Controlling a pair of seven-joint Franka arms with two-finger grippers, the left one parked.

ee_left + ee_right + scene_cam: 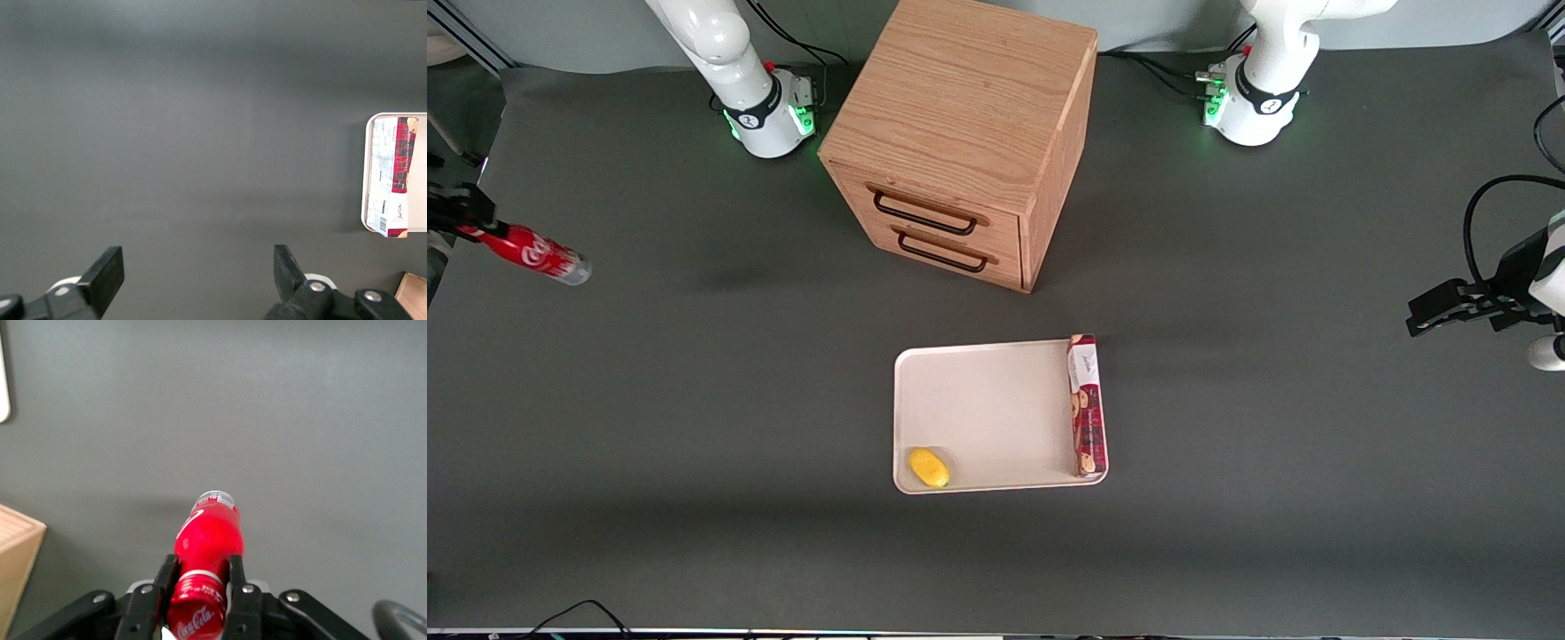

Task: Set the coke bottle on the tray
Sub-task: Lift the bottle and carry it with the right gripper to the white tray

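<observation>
The coke bottle (538,255) is a small red bottle with white script and a silvery base. My right gripper (470,220) is shut on its neck and holds it tilted above the table, far toward the working arm's end. In the right wrist view the fingers (165,577) clamp the bottle (210,533) just below its cap, base pointing away from the camera. The off-white tray (987,409) lies mid-table, nearer the front camera than the wooden cabinet, well apart from the bottle. A sliver of its rim (4,387) shows in the right wrist view.
A wooden two-drawer cabinet (965,133) stands farther from the front camera than the tray; its corner (17,567) shows in the right wrist view. On the tray lie a long red cookie box (1086,406) along one edge and a yellow lemon (928,468) in a near corner.
</observation>
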